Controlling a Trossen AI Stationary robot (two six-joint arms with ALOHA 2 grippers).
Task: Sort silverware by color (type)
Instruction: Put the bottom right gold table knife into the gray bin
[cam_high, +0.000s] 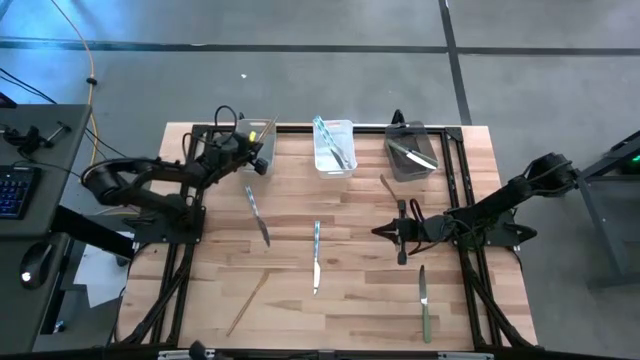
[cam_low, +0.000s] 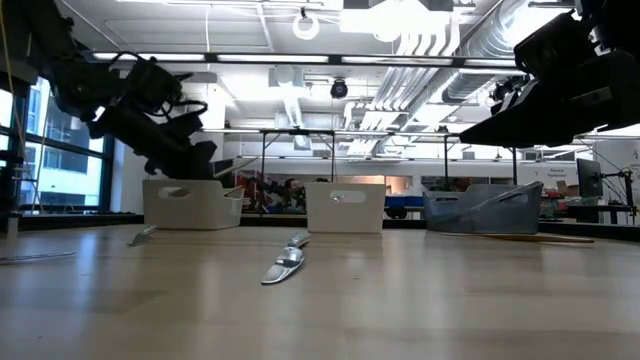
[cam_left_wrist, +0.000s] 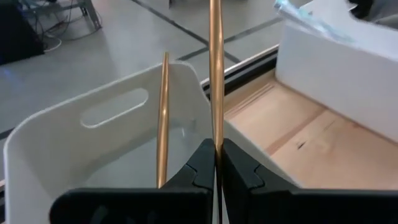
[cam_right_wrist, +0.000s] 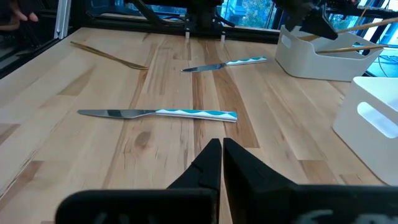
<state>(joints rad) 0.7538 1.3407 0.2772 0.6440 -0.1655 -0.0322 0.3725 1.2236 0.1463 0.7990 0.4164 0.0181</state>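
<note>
The left tool (cam_left_wrist: 217, 163) pinched a gold piece (cam_left_wrist: 215, 68) over the left bin (cam_high: 256, 133); the right tool (cam_right_wrist: 221, 163), pressed together, hovered over the counter (cam_high: 340, 300). Five pieces lay unsorted.

- Wooden table (cam_high: 340, 290), pale planks, framed by black rails.
- White bin (cam_high: 262, 132) at the far left edge of the table.
- Clear bin (cam_high: 333, 160) at the far middle.
- Grey bin (cam_high: 405, 168) at the far right.
- Keyboard (cam_high: 12, 190) and mouse (cam_high: 30, 263) on a desk left of the table.
- Yellow cable (cam_high: 88, 60) across the grey floor.
</note>
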